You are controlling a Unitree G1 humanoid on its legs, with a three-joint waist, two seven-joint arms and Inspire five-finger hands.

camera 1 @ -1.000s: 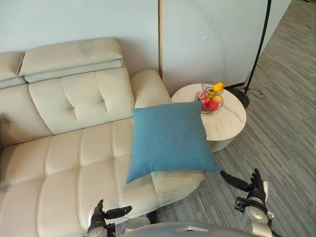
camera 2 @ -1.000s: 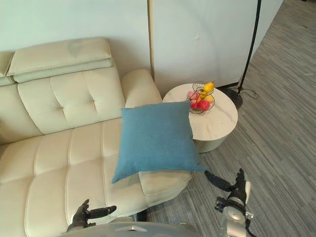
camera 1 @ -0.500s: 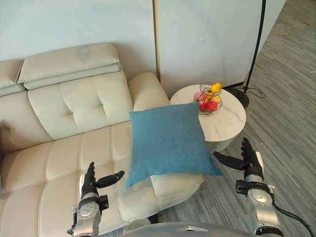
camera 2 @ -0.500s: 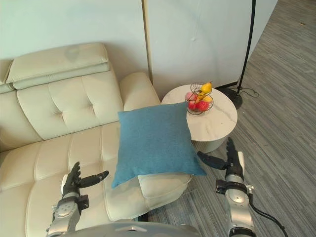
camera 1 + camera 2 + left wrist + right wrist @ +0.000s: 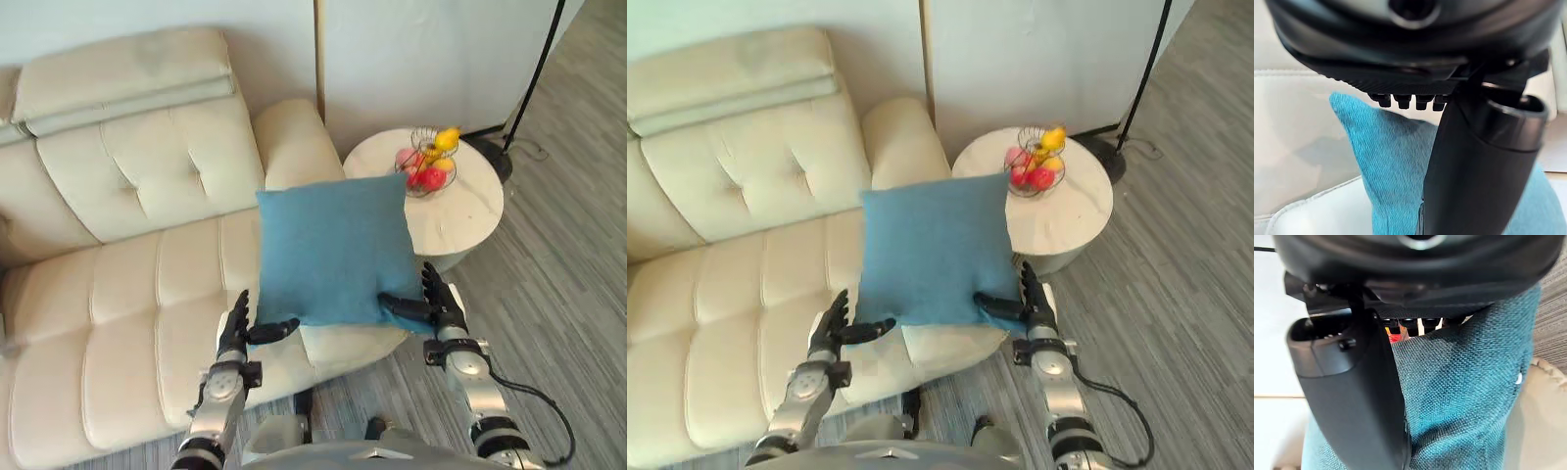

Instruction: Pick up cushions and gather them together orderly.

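The blue cushion point(image 5: 333, 250) lies on the sofa point(image 5: 127, 294), at its armrest end. The left hand point(image 5: 233, 341) and right hand point(image 5: 446, 311) flank it, fingers straight, gripping nothing yet — an uneven squeeze could slide it off the sofa's front edge.

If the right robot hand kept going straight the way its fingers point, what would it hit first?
Most likely the blue cushion: the right robot hand sits at its lower right corner, thumb over it. Beyond stands the round side table; depth is unclear.
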